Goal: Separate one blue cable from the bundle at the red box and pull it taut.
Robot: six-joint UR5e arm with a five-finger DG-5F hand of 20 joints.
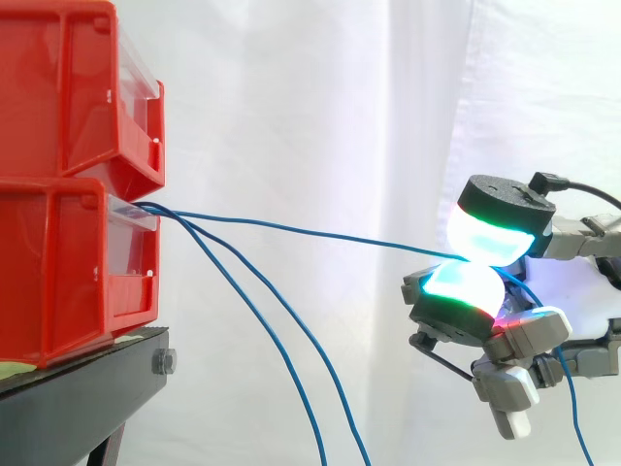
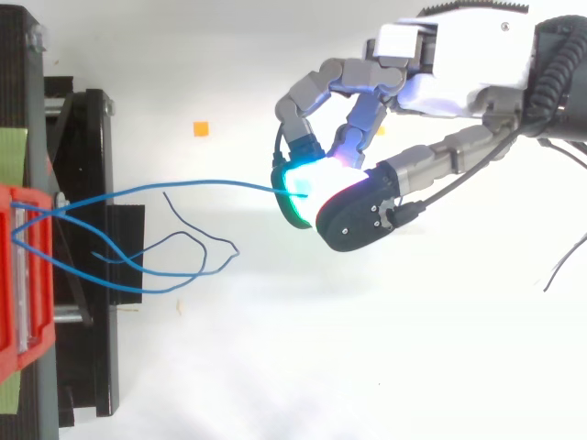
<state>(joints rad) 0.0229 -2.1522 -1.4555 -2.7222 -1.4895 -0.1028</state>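
One cable (image 1: 291,229) runs nearly straight from the box (image 1: 58,262) to the hand (image 2: 440,64). Its fingers (image 1: 495,233) pinch it, so pulling tightens it alone; two others (image 2: 160,290) hang slack.

A black stand (image 1: 82,393) with a flat top and a thick front edge. A silver bolt (image 1: 163,363) sits in that front edge, and a leg slants down beneath it. Resting on the stand's top is the lower red bin (image 1: 53,262), its open front facing the stand's front edge and set just back from it. A pale green strip (image 1: 14,370) lies flat between the stand's top and this bin's base. From above, the strip runs just behind the stand's front edge, and the stand's dark frame reaches forward past the bin. An upper red bin (image 1: 58,87) is stacked on the lower one, not touching the stand.
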